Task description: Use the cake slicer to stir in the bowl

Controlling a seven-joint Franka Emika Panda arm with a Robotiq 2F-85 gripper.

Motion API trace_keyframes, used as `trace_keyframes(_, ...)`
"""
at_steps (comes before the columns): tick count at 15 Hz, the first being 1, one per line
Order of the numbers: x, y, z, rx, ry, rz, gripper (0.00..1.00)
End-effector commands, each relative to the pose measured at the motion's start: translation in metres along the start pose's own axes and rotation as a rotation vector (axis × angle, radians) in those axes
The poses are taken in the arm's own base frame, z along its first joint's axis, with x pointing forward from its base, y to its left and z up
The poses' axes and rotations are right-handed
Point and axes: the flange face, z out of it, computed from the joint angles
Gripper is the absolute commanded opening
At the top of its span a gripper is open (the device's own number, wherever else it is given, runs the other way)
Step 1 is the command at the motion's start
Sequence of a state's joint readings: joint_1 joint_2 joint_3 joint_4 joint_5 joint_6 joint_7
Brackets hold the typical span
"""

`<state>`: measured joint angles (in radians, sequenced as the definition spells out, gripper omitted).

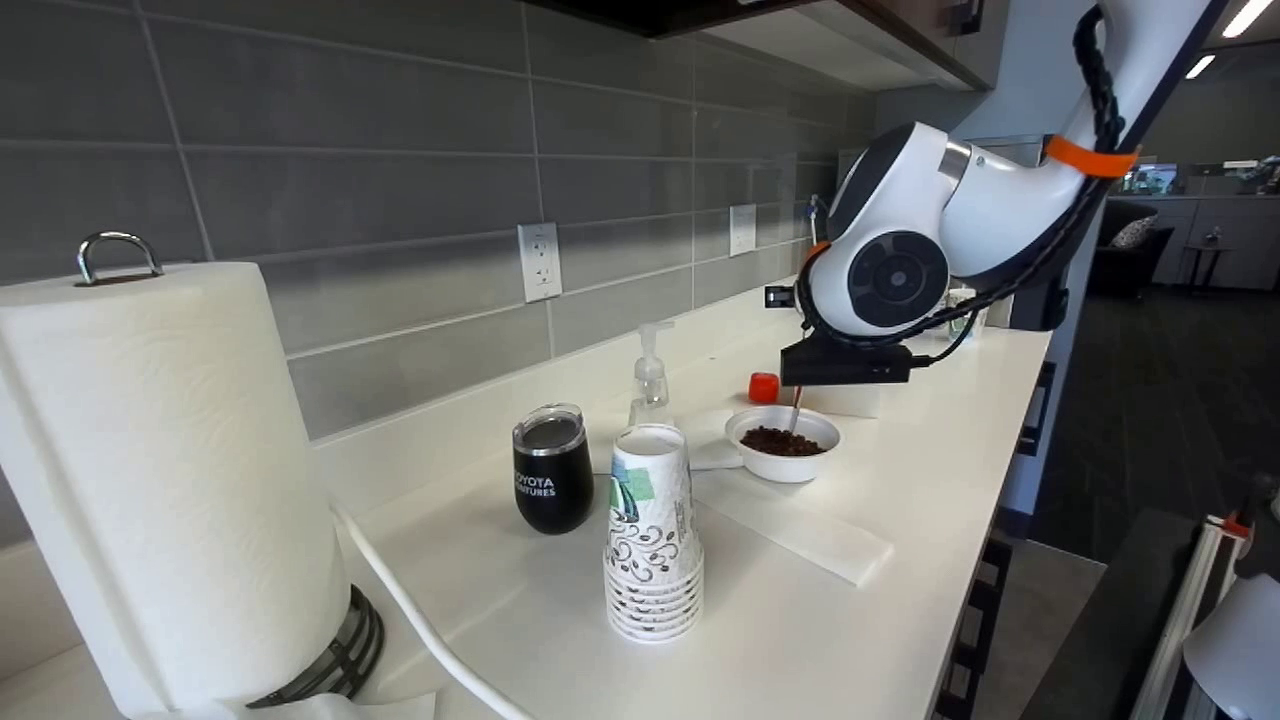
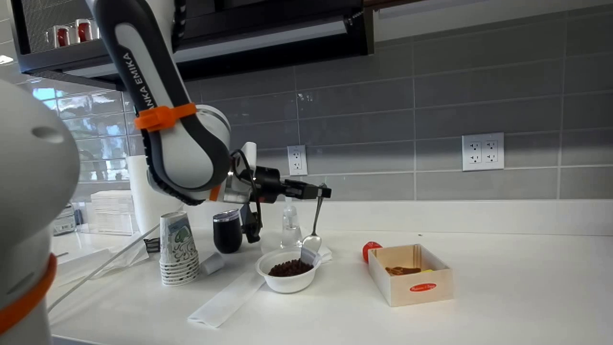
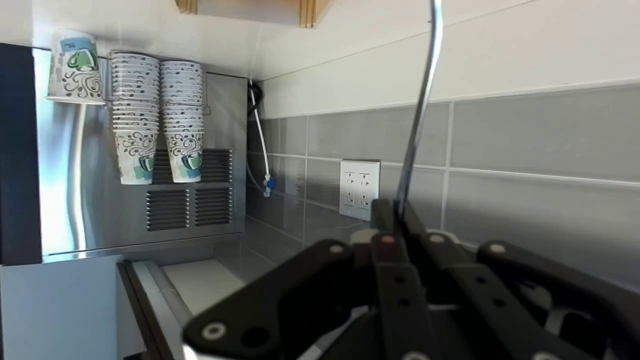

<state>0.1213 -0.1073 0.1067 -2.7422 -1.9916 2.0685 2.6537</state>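
Rises behind the white counter (image 1: pixel 800 620) as grey tiles (image 1: pixel 380 190), holding 2 white outlets (image 1: pixel 540 262) in both exterior views. Hangs overhead as a dark cabinet (image 2: pixel 292 14); gleams along the tiles with bluish reflections (image 2: pixel 44 93) in an exterior view. Opens beyond the counter onto a dark floor (image 1: pixel 1170 390), a dark chair (image 1: pixel 1115 270) with a patterned cushion (image 1: pixel 1133 232) and a small table (image 1: pixel 1208 249). Glows there with 2 ceiling lights (image 1: pixel 1248 18). Carries slatted vents (image 3: pixel 167 207) on a metal panel (image 3: pixel 220 120) in the wrist view.

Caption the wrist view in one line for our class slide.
Gripper pinching the cake slicer by its thin handle, paper cups and a wall outlet beyond.
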Motion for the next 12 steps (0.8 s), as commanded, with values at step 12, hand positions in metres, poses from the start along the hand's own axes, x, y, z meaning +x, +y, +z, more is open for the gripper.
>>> trace_keyframes(12,-0.006,-0.011,-0.025,0.045,-0.107,0.015,0.01)
